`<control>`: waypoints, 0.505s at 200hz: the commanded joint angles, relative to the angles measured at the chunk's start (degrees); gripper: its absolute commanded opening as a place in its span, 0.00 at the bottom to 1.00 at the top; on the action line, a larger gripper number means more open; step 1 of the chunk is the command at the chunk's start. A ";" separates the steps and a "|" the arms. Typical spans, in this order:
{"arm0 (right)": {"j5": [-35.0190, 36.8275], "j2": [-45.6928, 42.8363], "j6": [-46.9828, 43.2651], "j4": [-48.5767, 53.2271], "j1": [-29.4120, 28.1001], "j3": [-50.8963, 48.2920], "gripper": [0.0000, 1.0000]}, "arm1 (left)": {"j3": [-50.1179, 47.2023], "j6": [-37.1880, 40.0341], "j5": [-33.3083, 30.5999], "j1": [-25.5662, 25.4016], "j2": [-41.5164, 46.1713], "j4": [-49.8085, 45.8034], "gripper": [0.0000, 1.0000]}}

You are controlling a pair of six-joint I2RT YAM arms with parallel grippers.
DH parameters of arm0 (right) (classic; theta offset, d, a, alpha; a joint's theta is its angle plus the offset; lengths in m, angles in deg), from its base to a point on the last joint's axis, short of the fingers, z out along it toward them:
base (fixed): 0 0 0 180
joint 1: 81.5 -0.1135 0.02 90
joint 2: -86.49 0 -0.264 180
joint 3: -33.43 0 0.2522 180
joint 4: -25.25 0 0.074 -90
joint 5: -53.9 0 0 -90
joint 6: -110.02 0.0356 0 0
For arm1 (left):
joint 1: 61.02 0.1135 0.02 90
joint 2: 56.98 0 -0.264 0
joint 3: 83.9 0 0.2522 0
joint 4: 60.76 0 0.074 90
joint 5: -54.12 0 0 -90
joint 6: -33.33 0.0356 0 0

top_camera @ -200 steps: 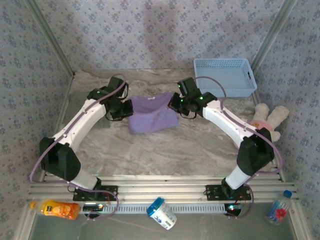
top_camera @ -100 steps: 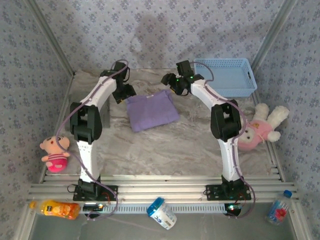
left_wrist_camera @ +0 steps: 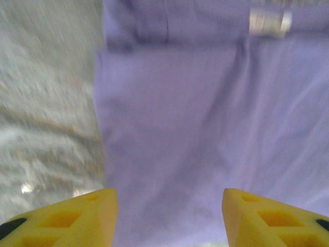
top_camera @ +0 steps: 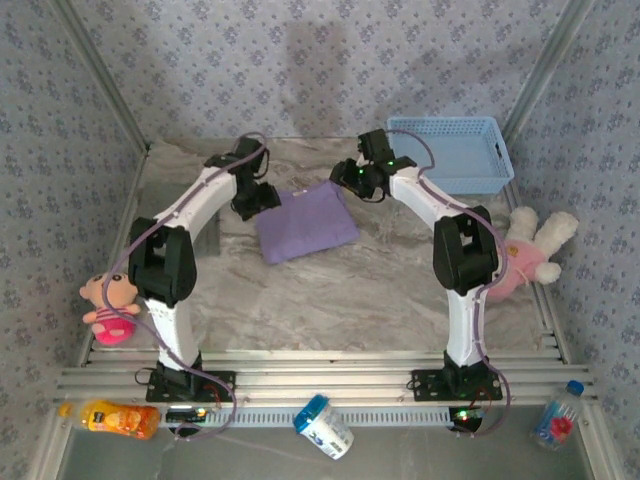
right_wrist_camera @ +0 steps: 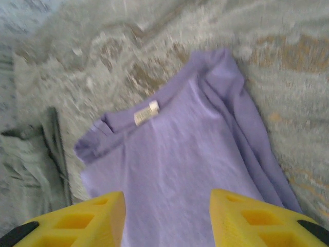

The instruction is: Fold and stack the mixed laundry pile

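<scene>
The lavender-purple T-shirt (top_camera: 305,222) lies folded flat on the marble table, its white neck label (right_wrist_camera: 146,113) at the far edge. My left gripper (top_camera: 264,198) hangs over the shirt's far left corner, and my right gripper (top_camera: 350,180) over its far right corner. In the left wrist view the left gripper (left_wrist_camera: 169,218) stands open above purple cloth (left_wrist_camera: 195,128), holding nothing. The right gripper (right_wrist_camera: 167,218) is likewise open above the shirt (right_wrist_camera: 195,159). The gray garment (right_wrist_camera: 28,164) lies folded flat beside the shirt's left edge, largely hidden under the left arm in the top view.
A light blue basket (top_camera: 450,152) stands at the back right. Plush toys lie at the right edge (top_camera: 530,255) and the left edge (top_camera: 108,305). Along the front rail lie an orange bottle (top_camera: 118,417), a white-and-blue bottle (top_camera: 325,427) and a water bottle (top_camera: 556,415).
A second ago both grippers were shut on the shirt's edges. They have let go and opened, the arms now stretch further back, and the shirt lies flat.
</scene>
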 commanded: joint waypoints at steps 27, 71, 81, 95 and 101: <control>3.86 2.24 -5.59 5.15 -5.47 -1.85 0.47 | -15.70 -5.76 6.06 -5.86 8.46 9.17 0.56; 8.85 8.17 -5.69 11.04 -4.45 -0.83 0.42 | -20.68 -4.70 0.98 -5.89 5.79 11.80 0.56; 10.26 7.62 -5.75 12.11 -4.17 -2.41 0.42 | -20.67 -3.49 0.17 -5.07 4.01 11.41 0.56; 10.80 5.92 -5.68 11.63 -4.11 -5.73 0.42 | -20.08 -1.62 -0.27 -4.06 1.32 10.36 0.55; 10.76 5.18 -5.69 11.58 -4.07 -7.20 0.42 | -19.48 -0.61 -0.53 -3.70 0.02 9.87 0.54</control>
